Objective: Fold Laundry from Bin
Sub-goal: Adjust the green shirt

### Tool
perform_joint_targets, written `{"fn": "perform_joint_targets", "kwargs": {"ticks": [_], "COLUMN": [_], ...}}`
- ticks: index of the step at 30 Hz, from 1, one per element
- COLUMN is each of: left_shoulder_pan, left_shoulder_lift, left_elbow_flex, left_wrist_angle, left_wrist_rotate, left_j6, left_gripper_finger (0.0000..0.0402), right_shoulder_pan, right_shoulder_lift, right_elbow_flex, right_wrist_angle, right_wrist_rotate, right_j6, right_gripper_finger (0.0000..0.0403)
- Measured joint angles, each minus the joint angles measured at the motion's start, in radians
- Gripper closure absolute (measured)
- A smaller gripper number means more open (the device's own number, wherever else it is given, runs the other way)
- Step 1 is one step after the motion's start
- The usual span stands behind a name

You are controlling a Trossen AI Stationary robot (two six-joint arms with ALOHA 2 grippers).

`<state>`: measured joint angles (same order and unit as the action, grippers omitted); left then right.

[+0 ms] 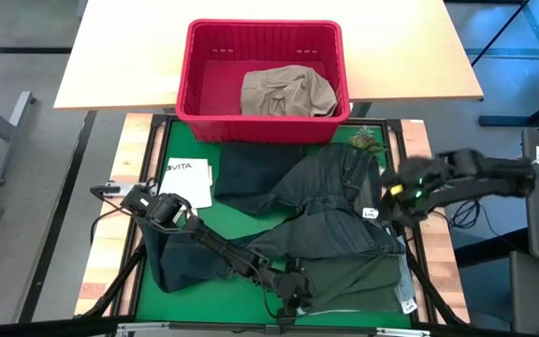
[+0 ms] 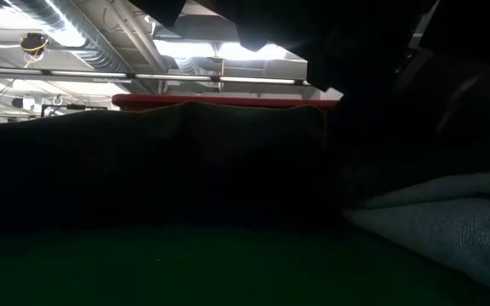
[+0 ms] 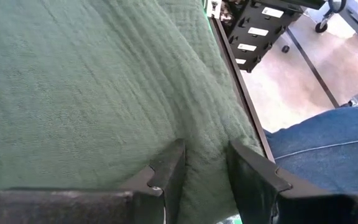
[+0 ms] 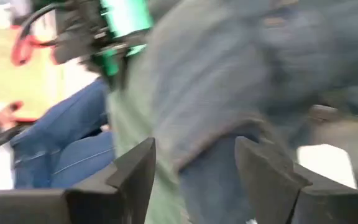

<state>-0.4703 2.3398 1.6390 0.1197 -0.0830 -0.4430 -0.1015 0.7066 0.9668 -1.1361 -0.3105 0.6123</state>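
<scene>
A dark green garment (image 1: 349,281) lies spread on the green mat's near right part, with dark blue jeans (image 1: 330,201) rumpled over its far side. My left gripper (image 1: 293,301) is at the near edge, shut on the green cloth (image 3: 104,93). My right gripper (image 1: 391,198) hovers blurred above the right edge of the jeans. It is open (image 4: 194,152), with nothing between its fingers. A khaki piece (image 1: 286,92) lies inside the red bin (image 1: 260,126) at the far side. My left gripper pinches a raised fold of the green garment (image 3: 205,163) between its two fingers (image 3: 166,168), close to the garment's near edge. The fingers slant down from the table's left side. The rest of the cloth lies slack on the mat.
A white printed sheet (image 1: 188,181) lies on the mat at the far left. A black frame (image 1: 410,271) rims the mat. Blue denim (image 3: 328,149) shows beyond the table's edge. The low view is mostly dark, showing the bin's rim (image 2: 219,102) and pale cloth (image 2: 458,221).
</scene>
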Motion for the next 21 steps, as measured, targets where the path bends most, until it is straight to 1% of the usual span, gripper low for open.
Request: {"fn": "perform_joint_targets", "kwargs": {"ticks": [2,4,7,11,14,18,21], "left_shoulder_pan": [0.004,0.008,0.011,0.012,0.012,0.012,0.012], "left_shoulder_lift": [0.0,0.0,0.0,0.0,0.0,0.0,0.0], "left_elbow_flex": [0.0,0.0,0.0,0.0,0.0,0.0,0.0], "left_wrist_angle": [0.0,0.0,0.0,0.0,0.0,0.0,0.0], "left_wrist_rotate": [0.003,0.004,0.004,0.003,0.003,0.002,0.002], "left_j6": [0.0,-0.001,-0.002,-0.002,0.0,0.0,0.0], "left_gripper_finger": [0.0285,0.0285,0.0285,0.0285,0.0285,0.0285,0.0285], "right_shoulder_pan": [0.11,0.214,0.357,0.516,0.61,0.718,0.769], "right_shoulder_lift": [-0.004,0.004,0.06,0.162,0.229,0.327,0.398], "right_elbow_flex": [-0.069,-0.118,-0.149,-0.15,-0.149,-0.149,-0.149], "right_wrist_angle": [0.132,0.245,0.379,0.425,0.436,0.437,0.436], "right_wrist_rotate": [0.004,0.01,0.029,0.094,0.136,0.222,0.283], "right_j6": [0.062,0.09,0.095,0.091,0.09,0.09,0.089], "right_gripper_finger": [0.0185,0.0185,0.0185,0.0185,0.0185,0.0185,0.0185]}}
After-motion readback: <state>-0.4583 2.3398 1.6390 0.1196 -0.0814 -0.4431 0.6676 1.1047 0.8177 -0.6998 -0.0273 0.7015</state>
